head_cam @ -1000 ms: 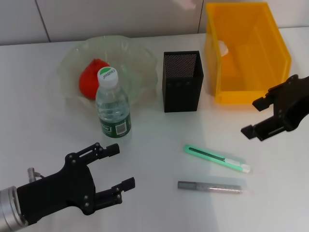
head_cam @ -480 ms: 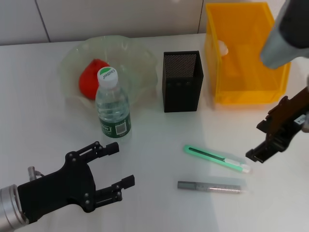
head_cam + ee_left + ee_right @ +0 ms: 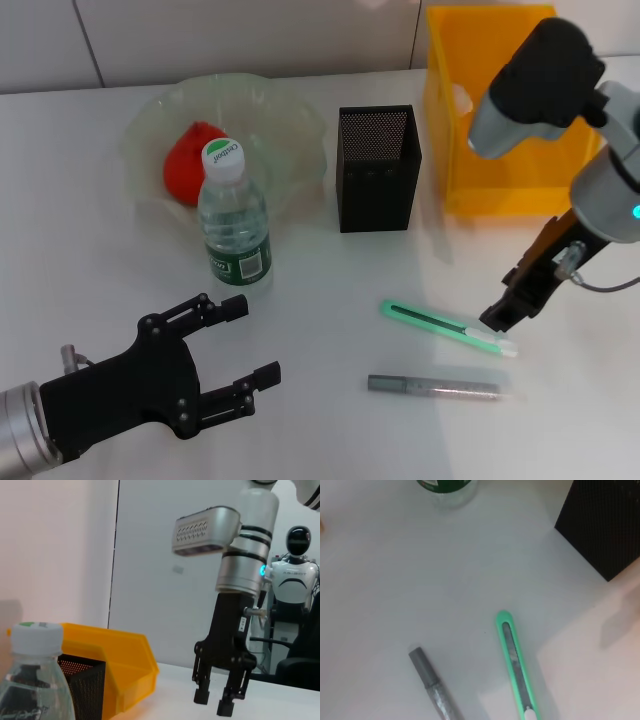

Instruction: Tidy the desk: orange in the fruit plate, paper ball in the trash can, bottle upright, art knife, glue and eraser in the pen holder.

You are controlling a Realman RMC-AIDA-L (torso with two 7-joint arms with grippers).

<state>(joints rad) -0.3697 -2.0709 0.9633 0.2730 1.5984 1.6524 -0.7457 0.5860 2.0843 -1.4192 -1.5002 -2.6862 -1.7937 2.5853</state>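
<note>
In the head view, the green art knife (image 3: 449,328) lies flat on the white desk (image 3: 90,240), its white end just beside the right gripper (image 3: 506,307), which points down over it; beside it lies a grey pen-like stick (image 3: 435,385). The water bottle (image 3: 232,218) stands upright with green print on its cap, too small to read, before the fruit plate (image 3: 150,125) holding the orange (image 3: 188,162). The black mesh pen holder (image 3: 376,168) stands beside the yellow bin (image 3: 510,105). The left gripper (image 3: 240,352) hovers low, fingers spread, empty.

Left wrist view: the right gripper (image 3: 215,704) hangs with fingers parted, nothing between them.

Right wrist view: the art knife (image 3: 516,665) and grey stick (image 3: 436,688) lie apart.
</note>
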